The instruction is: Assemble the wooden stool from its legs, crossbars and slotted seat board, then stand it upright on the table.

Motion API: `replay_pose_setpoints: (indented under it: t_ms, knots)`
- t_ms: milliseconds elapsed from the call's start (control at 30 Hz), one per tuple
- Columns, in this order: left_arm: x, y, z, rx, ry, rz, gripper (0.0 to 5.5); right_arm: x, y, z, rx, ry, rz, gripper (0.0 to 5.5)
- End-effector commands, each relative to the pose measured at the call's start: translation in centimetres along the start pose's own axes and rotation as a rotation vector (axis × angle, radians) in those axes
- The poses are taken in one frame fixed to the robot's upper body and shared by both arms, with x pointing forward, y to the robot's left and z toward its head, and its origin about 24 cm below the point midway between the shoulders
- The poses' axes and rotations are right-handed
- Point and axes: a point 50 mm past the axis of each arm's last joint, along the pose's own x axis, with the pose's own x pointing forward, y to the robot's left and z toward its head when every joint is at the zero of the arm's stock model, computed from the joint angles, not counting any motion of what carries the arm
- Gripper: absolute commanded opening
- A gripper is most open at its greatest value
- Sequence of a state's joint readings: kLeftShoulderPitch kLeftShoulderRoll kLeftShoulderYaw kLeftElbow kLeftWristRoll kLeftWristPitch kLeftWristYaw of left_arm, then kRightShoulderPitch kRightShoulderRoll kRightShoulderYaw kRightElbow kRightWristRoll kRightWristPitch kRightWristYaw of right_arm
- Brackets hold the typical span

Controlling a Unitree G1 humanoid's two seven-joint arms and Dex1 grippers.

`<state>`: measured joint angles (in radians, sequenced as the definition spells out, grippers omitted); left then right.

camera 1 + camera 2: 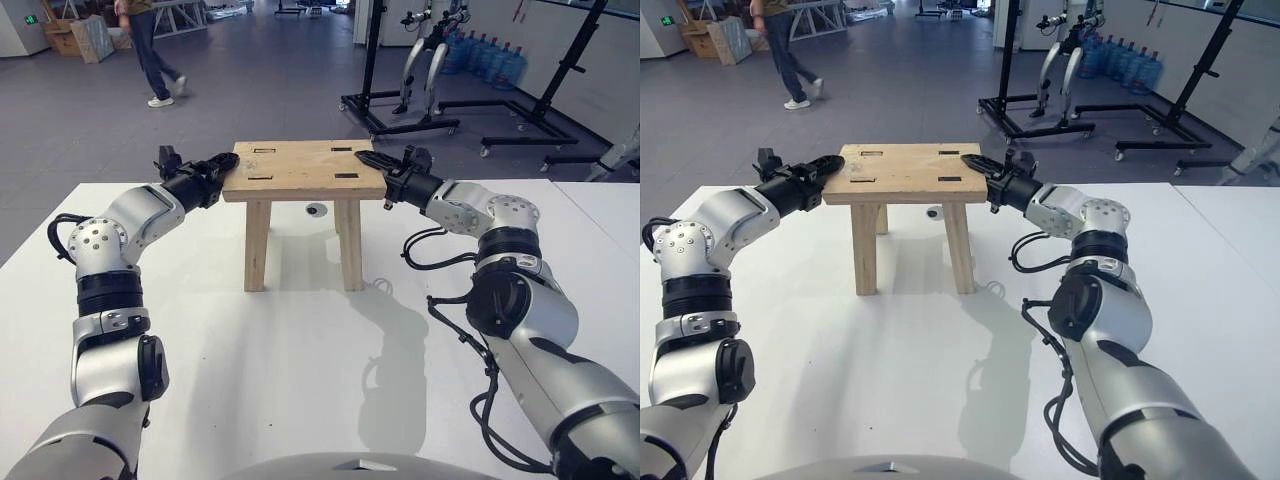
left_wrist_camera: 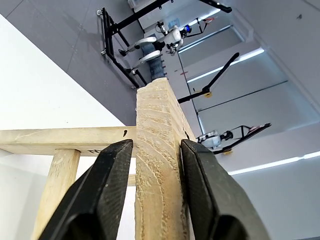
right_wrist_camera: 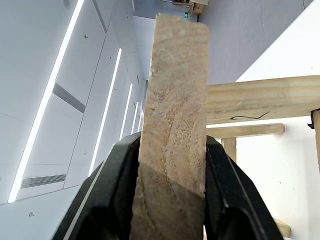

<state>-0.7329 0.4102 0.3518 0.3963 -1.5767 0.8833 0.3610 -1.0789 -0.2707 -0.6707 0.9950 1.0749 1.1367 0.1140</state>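
Stool point(image 1: 257, 245) upright on table point(image 1: 300, 390); likely final step. My left gripper point(image 1: 224, 164) pinches seat board point(image 1: 303, 168) at 9 o'clock, right gripper point(image 1: 372, 160) at 3. Next: release evenly, avoid tipping.

Stock comprises one wooden stool point(image 1: 302, 190), having one seat board point(image 1: 300, 163) with four slots point(image 1: 259, 178) and two front legs point(image 1: 257, 245) in plain sight; one left gripper point(image 1: 228, 163); one right gripper point(image 1: 368, 158); one white table point(image 1: 300, 380); one small round object point(image 1: 316, 210).
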Motion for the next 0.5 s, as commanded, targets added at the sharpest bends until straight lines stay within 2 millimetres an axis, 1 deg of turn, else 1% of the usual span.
replay_pose_setpoints:
  t_ms: [33, 67, 100, 167, 300, 367, 433, 467, 500]
  knots:
    - [1.2, 2.1, -2.4, -0.057, 0.076, 0.073, 2.24, 0.6, -2.1, -0.8, -0.03, -0.018, -0.114, 2.12]
    - [1.3, 2.1, -2.4, -0.073, 0.074, 0.065, 2.4, 0.6, -2.1, -0.8, -0.019, -0.024, -0.102, 2.3]
    - [1.3, 2.0, -2.3, -0.087, 0.068, 0.061, 2.45, 0.5, -2.1, -0.7, -0.009, -0.03, -0.089, 2.36]
    - [1.4, 1.8, -2.0, -0.109, 0.054, 0.049, 2.81, 0.4, -1.9, -0.4, 0.003, -0.04, -0.07, 2.78]
    - [1.4, 1.0, -0.6, -0.152, 0.002, 0.028, 3.39, -0.3, -1.1, 0.5, 0.003, -0.07, -0.032, 3.43]
    - [1.3, 0.0, 0.5, -0.164, -0.041, -0.011, 3.41, -0.7, -0.1, 1.3, -0.005, -0.102, -0.003, 3.83]
    - [0.8, -1.1, 2.1, -0.176, -0.098, -0.046, 3.41, -1.2, 1.5, 2.4, -0.022, -0.142, 0.036, 4.15]
    - [0.3, -1.5, 3.1, -0.17, -0.129, -0.056, 3.41, -1.7, 2.1, 3.0, -0.035, -0.166, 0.046, 4.2]
    - [-0.5, -1.9, 4.3, -0.157, -0.174, -0.055, 3.41, -2.6, 2.8, 3.9, -0.048, -0.203, 0.057, 4.2]
